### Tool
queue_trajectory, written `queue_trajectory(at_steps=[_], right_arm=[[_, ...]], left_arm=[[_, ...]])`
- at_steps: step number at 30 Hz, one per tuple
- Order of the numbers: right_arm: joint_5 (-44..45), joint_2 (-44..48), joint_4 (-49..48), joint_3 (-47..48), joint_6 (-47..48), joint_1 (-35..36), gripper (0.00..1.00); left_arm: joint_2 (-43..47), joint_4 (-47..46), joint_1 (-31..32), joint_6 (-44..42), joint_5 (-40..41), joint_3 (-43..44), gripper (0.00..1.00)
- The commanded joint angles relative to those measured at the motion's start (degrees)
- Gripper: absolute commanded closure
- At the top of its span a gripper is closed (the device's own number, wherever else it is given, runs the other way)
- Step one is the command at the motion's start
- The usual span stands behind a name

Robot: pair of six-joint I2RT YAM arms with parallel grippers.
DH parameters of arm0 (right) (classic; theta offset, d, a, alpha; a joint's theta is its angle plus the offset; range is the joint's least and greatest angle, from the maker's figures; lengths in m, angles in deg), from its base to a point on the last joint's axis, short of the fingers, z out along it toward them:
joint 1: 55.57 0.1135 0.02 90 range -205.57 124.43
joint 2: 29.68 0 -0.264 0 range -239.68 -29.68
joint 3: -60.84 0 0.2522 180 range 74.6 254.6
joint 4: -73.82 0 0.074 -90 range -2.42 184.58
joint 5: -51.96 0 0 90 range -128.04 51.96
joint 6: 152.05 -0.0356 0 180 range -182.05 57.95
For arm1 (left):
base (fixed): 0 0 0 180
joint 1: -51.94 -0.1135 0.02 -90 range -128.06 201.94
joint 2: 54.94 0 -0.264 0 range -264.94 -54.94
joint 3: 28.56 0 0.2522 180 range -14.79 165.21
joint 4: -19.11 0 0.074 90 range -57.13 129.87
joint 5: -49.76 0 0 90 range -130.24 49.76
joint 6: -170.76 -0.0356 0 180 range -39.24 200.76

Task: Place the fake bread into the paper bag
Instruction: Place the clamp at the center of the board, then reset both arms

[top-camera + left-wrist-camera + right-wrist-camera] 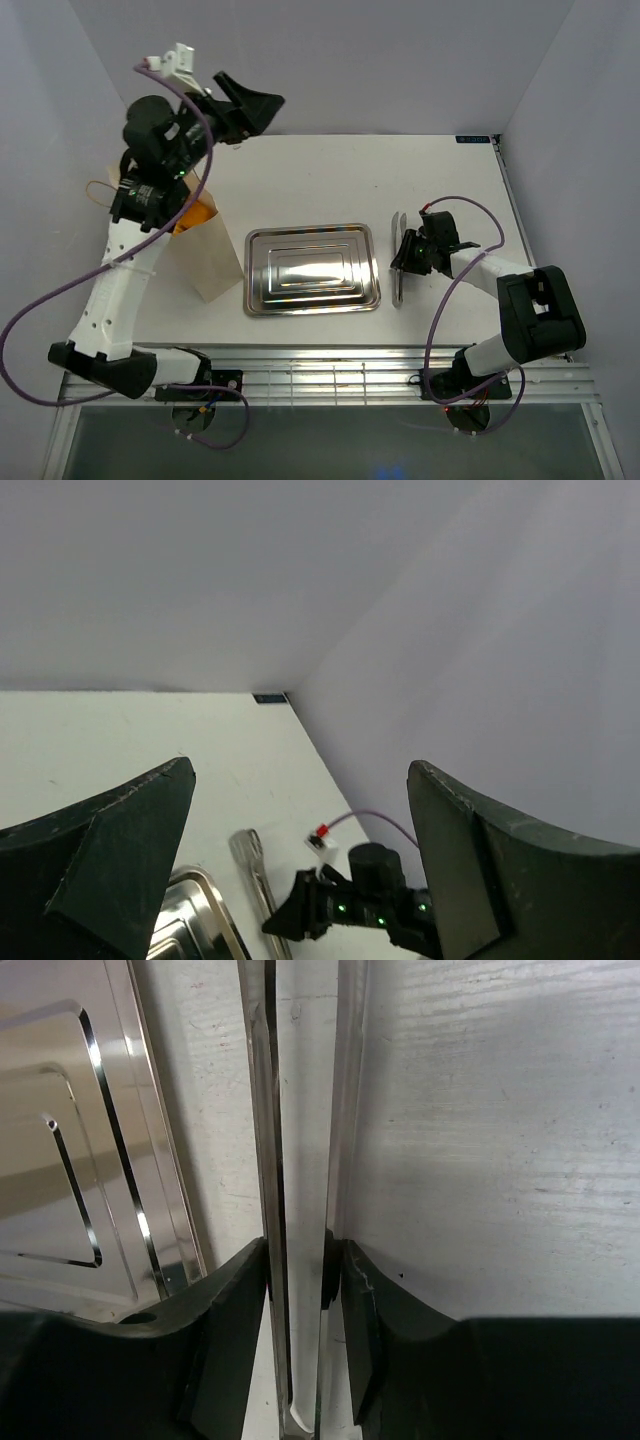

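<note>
My right gripper [300, 1270] on metal tongs [300, 1110]; fake bread [190, 215] in paper bag [208, 265].
Nearest: right gripper, clenched on both arms of the metal tongs, which lie flat on the counter [480, 1160]. Just left of it: steel tray [313, 308]. Well left, past the tray: paper bag, upright, orange fake bread showing at its mouth. Farthest: my left gripper [300, 770], raised above the counter, fingers spread wide.

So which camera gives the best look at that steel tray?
The top external view: the whole steel tray shows there, all four edges. The left wrist view catches just one corner, and the right wrist view only part of one side, close up.
</note>
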State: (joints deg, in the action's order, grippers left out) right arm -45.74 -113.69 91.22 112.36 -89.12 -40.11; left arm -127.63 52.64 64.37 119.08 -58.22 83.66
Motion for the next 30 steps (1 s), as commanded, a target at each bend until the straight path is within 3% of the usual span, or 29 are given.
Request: queue_trajectory(at_steps=[1,3,7,10,11,12,13,14,23,26,30], right_arm=[[-0.4,-0.1,-2.0,0.5,-0.3,0.2,0.59],[-0.2,0.0,-1.8,0.0,-0.4,0.2,0.58],[-0.2,0.1,-2.1,-1.8,-0.5,0.2,0.53],[0.3,0.9,-1.9,-2.9,-0.5,0.2,0.46],[0.4,1.5,-1.9,-3.3,-0.5,0.2,0.38],[0.5,3.0,-1.9,-3.5,-0.3,0.2,0.18],[0.6,3.7,-1.7,-3.5,0.0,0.4,0.04],[0.8,4.5,-0.4,-3.0,0.7,0.4,0.1],[5.4,16.1,13.1,0.8,3.4,1.2,0.1],[2.4,23.3,13.1,-2.2,3.5,1.7,0.1],[-8.5,31.4,10.3,-8.2,4.7,1.8,0.1]], left_arm=[[-3.6,-0.4,14.3,-6.2,13.6,1.9,0.02],[-6.1,-0.2,20.0,-9.0,20.0,2.1,0.02],[-8.1,-1.0,34.5,-13.6,40.8,-3.1,0.02],[-7.4,-3.6,39.6,-15.2,48.5,-8.3,0.02],[-6.9,-4.4,40.2,-15.4,50.7,-12.1,0.02],[-6.2,-6.1,40.7,-15.3,51.2,-14.1,0.02],[-4.7,-6.9,41.2,-14.9,51.7,-16.1,0.02],[-3.9,-7.8,41.3,-14.7,51.9,-20.0,0.02],[2.6,-9.2,41.3,-7.8,45.8,-33.9,0.02],[4.7,-8.8,41.3,-3.9,43.2,-38.4,0.02],[8.6,-11.0,41.3,1.3,38.8,-44.9,0.02]])
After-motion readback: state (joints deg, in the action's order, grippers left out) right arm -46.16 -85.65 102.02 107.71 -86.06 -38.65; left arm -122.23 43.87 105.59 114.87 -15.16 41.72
